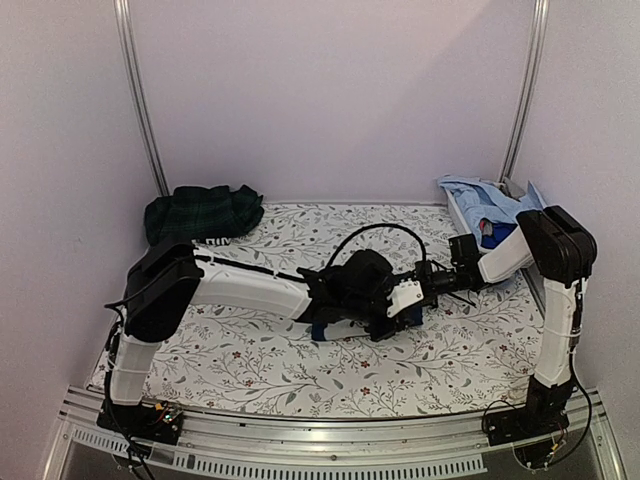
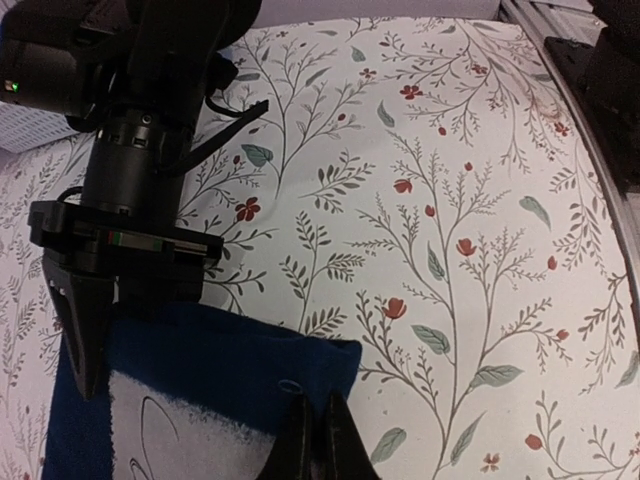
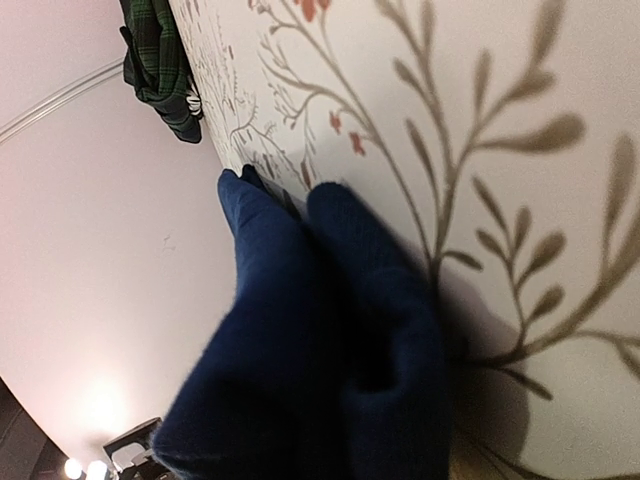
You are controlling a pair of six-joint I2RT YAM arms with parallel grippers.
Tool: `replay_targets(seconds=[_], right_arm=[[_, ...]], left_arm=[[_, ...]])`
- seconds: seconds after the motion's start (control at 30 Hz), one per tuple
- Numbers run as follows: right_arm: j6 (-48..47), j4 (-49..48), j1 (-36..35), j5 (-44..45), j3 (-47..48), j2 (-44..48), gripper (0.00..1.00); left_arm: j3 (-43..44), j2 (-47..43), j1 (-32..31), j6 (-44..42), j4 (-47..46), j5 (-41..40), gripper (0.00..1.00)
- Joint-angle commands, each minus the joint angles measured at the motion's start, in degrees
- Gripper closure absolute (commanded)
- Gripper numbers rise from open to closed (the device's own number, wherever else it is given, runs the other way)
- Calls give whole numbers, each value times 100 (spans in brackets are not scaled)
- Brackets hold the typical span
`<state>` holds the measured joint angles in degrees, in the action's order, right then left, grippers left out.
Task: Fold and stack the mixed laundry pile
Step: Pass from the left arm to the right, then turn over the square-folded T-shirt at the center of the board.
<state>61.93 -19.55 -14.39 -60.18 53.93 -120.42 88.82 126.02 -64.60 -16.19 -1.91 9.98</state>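
Note:
A navy T-shirt [image 1: 325, 330] with a white print lies bunched mid-table on the floral sheet [image 1: 260, 360]. Both grippers meet over it. In the left wrist view my left gripper [image 2: 320, 440] is shut, its tips on the near edge of the T-shirt [image 2: 200, 370]. My right gripper [image 1: 398, 290] stands at the cloth's far side; one black finger [image 2: 82, 330] shows beside it. The lower middle of the right wrist view is filled by raised navy folds [image 3: 330, 360], which hide its jaws. The dark green plaid piece [image 1: 200, 212] lies back left, and the light blue shirts [image 1: 490, 200] are heaped back right.
The light blue heap rests in a white bin [image 1: 455, 205] against the right wall. Metal rails [image 1: 140, 100] run up the back corners. An aluminium frame [image 1: 330, 455] edges the table's near side. A black cable [image 1: 375, 232] loops above the grippers.

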Motion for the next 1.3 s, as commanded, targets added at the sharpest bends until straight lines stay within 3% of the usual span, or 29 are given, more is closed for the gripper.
replay_targets(seconds=[0.0, 0.1, 0.17, 0.27, 0.47, 0.63, 0.97, 1.27], right_arm=[[10, 265, -132, 356, -25, -352, 79], [-157, 372, -129, 422, 60, -199, 94], [-358, 607, -127, 468, 213, -85, 100], [-757, 1138, -132, 593, 494, 164, 100], [-2169, 3038, -127, 1131, 1682, 629, 100], [-3314, 4594, -131, 1776, 2601, 912, 100], [-5184, 7436, 94, 4151, 4590, 1380, 100], [-5642, 8793, 213, 6417, 5927, 1573, 100]], left_arm=[[-124, -306, 33, 50, -204, 135, 100], [-173, -353, 61, 173, -213, 67, 95], [-248, -454, 87, 297, -226, -12, 78], [-528, -756, 153, 571, -266, -258, 54], [-1376, -1720, 448, 1394, -308, -961, 19], [-1897, -2364, 878, 2128, -73, -1311, 1], [-2537, -3079, 1560, 2862, 494, -1470, 0], [-3223, -3852, 2030, 3112, 905, -1719, 0]])
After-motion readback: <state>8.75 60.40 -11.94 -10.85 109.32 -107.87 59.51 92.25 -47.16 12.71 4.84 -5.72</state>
